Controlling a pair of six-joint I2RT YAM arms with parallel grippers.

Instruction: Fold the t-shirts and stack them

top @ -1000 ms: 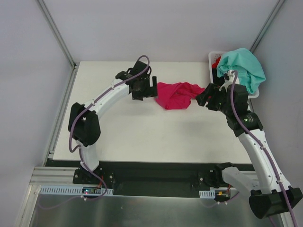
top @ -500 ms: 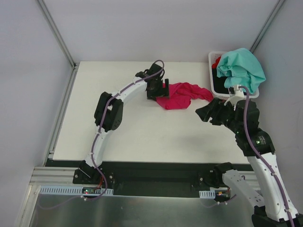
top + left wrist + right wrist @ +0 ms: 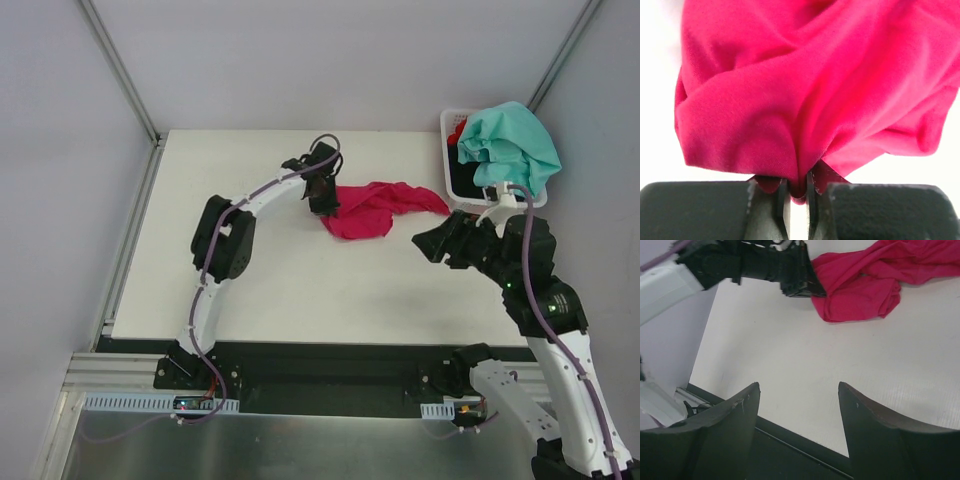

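The left hand (image 3: 797, 192) is pinched shut on a fold at the left end of the magenta t-shirt (image 3: 375, 208). The shirt lies crumpled near the far edge of the tabletop (image 3: 250, 280), right of the middle. This looks like the start of spreading it out. The next move likely calls for a pull toward open tabletop, and a second grip on the far end to flatten the cloth.

The left arm stretches long toward the far edge with its elbow bent outward. The right hand (image 3: 800, 405) hovers near the right edge with its jaws wide apart and empty, facing the shirt. A teal t-shirt (image 3: 512, 140) drapes over the basket (image 3: 447, 122) at the far right corner.
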